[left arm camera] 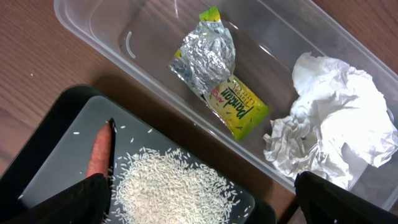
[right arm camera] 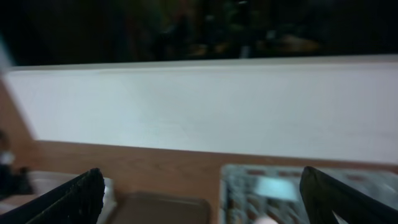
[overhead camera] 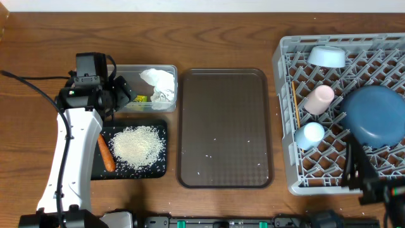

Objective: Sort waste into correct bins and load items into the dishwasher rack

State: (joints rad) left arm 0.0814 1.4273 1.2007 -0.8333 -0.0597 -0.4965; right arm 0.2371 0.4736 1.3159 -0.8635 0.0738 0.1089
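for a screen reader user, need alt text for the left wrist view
A clear plastic tub holds a crumpled foil wrapper and crumpled white paper. Beside it, a black tray holds rice grains and a small carrot; the open left gripper frames the bottom corners.

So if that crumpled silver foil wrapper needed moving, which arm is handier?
Probably the left arm: its open fingers hang above the clear plastic tub holding the foil wrapper. The right arm is far off by the grey lattice rack.

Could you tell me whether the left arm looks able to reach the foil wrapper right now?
Probably yes: the left gripper hovers open over the clear tub, and the foil wrapper lies uncovered beside the crumpled paper.
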